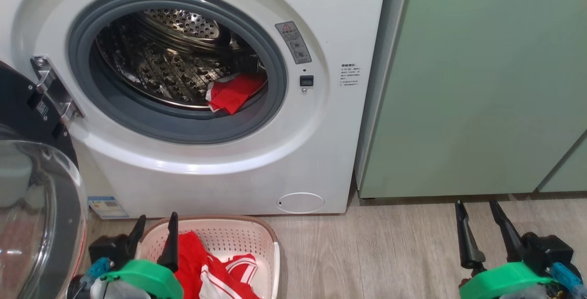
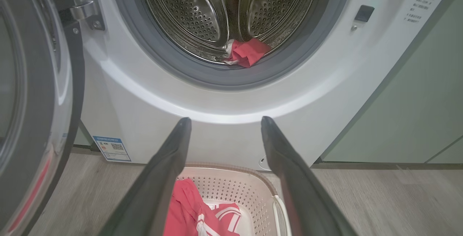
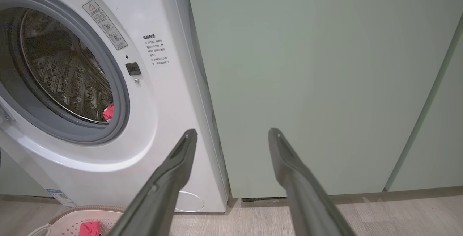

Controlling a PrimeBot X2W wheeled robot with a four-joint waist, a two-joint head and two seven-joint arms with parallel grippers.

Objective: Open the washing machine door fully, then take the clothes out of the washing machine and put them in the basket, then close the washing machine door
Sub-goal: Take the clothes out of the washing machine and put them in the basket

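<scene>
Washing machine [image 1: 220,179], large, white, front-loading, with grey rubber gasket and perforated steel drum: placed at the left of the head view, its mouth uncovered.

Cabinets [image 1: 481,83], pale green, flat-fronted: set just beside the machine on its right.

Floor [image 1: 367,253], grey wood-look planks.

Door [image 1: 32,207], round, with glossy black rim and bulging clear glass centre: swung wide on its hinge at the machine's left and judged fully open.

Basket [image 1: 238,239], small, cream-white perforated plastic with brown woven-look rim: set on the floor just in front of the machine, below the drum mouth.

Clothes [image 1: 215,271], bright red, white-striped, soft and thin: heaped in the basket. One further red-and-white garment [image 1: 234,92] is lodged at the lower right of the drum, against the gasket lip. Unloading is judged partly done.

Left gripper [image 1: 157,218], two long dark fingers: spread apart, nothing held, poised over the basket's left side, near the door.

Right gripper [image 1: 476,205], same pattern: spread apart, nothing held, kept low before the cabinets, well apart from the machine.

Hazards noted: thin fabric may be pinched by one fold only and slip out, landing on the floor short of the basket. A trailing edge may be caught on the gasket. The door may be knocked by the left arm during the reach. Fabric may be trapped if the door is closed before the drum is emptied.
</scene>
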